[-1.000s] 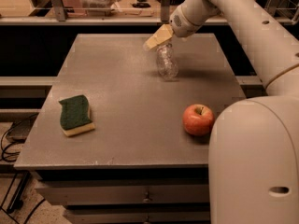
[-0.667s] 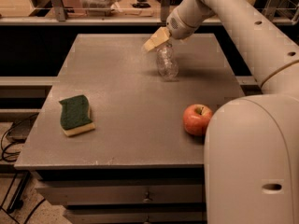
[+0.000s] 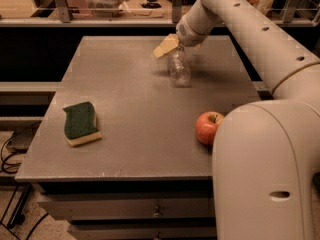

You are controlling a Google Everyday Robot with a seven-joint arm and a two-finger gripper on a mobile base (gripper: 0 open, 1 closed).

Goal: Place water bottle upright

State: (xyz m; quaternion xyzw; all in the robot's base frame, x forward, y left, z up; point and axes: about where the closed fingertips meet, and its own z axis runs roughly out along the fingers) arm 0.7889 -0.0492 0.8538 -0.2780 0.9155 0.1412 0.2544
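The water bottle [image 3: 179,71], small, clear and crinkled, lies on its side on the grey table [image 3: 135,109], toward the back and right of centre. Its cap is hidden behind the gripper. My gripper [image 3: 171,48], with beige pads, is at the bottle's top, reaching down from the white arm [image 3: 235,19] that comes in from the upper right. The bottle's side rests on the table surface.
A red apple [image 3: 208,127] sits at the table's right, close to my white base [image 3: 265,174]. A green and yellow sponge [image 3: 80,123] lies at the front left. A counter with a rail runs behind the table.
The gripper and forearm have shifted slightly left and down at the bottle's top. The bottle stays in the same spot.
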